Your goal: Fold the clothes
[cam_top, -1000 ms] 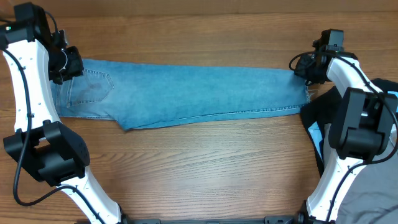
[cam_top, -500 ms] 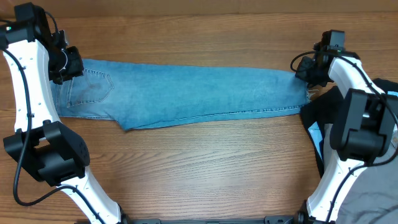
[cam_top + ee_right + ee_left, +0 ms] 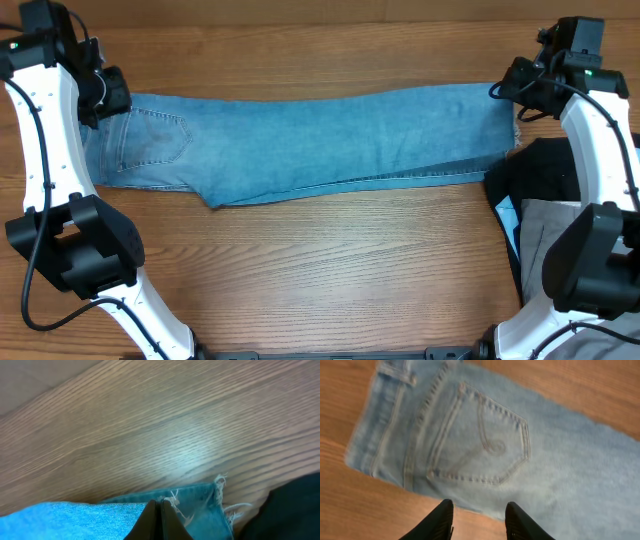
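Observation:
The light blue jeans [image 3: 320, 145] lie flat across the table, waist at the left and frayed ankle hems at the right. My left gripper [image 3: 100, 98] hovers over the waist end. In the left wrist view it [image 3: 479, 508] is open and empty, over the jeans' edge just below a stitched back pocket [image 3: 482, 442]. My right gripper [image 3: 513, 85] is at the far right top corner of the leg. In the right wrist view it [image 3: 161, 506] is shut on the frayed hem [image 3: 210, 497].
A black garment [image 3: 545, 170] lies at the right edge beside the hems, with a grey garment [image 3: 565, 240] on it and a light blue patch [image 3: 507, 215]. The black garment also shows in the right wrist view [image 3: 300, 505].
My right gripper has moved up and to the right with the hem, drawing the upper leg out straighter. The waist end has shifted a little right. The left gripper has barely moved.

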### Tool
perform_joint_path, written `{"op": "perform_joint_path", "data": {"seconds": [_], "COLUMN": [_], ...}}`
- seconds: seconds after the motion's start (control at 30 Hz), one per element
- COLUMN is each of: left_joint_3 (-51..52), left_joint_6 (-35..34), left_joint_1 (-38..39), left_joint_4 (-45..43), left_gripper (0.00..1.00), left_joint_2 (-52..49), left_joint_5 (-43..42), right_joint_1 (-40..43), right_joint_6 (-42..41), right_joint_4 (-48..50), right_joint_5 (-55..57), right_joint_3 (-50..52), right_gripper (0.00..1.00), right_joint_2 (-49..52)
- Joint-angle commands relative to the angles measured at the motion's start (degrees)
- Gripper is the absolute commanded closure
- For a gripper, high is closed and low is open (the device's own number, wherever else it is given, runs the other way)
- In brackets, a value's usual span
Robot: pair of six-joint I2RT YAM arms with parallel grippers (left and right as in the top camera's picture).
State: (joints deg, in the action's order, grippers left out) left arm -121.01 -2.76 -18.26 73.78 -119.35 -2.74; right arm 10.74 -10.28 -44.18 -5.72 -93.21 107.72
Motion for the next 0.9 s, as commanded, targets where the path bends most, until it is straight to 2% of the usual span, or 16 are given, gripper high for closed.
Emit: {"op": "perform_joint_path", "data": {"seconds": [0.0,0.2,0.43,0.57,0.63,0.8,0.87], "left_joint_3": [-1.0,-0.9,-0.9,-0.9,-0.9,-0.9,-0.9], "left_joint_6": [1.1,0.2,1.2,2.0,2.4,4.5,4.5], "left_joint_1": [-0.7,-3.5,-7.6,-9.5,-10.3,-12.2,-12.8], "left_joint_4": [-3.1,-8.7,-16.1,-20.6,-22.8,-27.8,-29.0], "left_gripper": [0.60,0.59,0.57,0.51,0.46,0.18,0.14], "left_joint_2": [1.0,-1.5,-9.6,-13.7,-14.8,-16.3,-17.1], "left_joint_5": [0.9,0.6,-0.6,-1.4,-1.4,-2.1,-4.5], "right_joint_1": [0.3,0.3,0.3,0.3,0.3,0.3,0.3], "right_joint_6": [0.2,0.2,0.3,0.3,0.3,0.3,0.3], "right_joint_4": [-1.0,-3.1,-5.9,-6.8,-7.2,-7.8,-7.8], "right_joint_5": [1.2,1.1,0.3,-1.0,-1.0,-1.0,-1.0], "right_joint_3": [-0.3,-0.3,-0.3,-0.3,-0.3,-0.3,-0.3], "right_gripper": [0.96,0.96,0.96,0.96,0.96,0.96,0.96], "right_joint_2": [-1.9,-1.9,-1.9,-1.9,-1.9,-1.9,-1.9]}}
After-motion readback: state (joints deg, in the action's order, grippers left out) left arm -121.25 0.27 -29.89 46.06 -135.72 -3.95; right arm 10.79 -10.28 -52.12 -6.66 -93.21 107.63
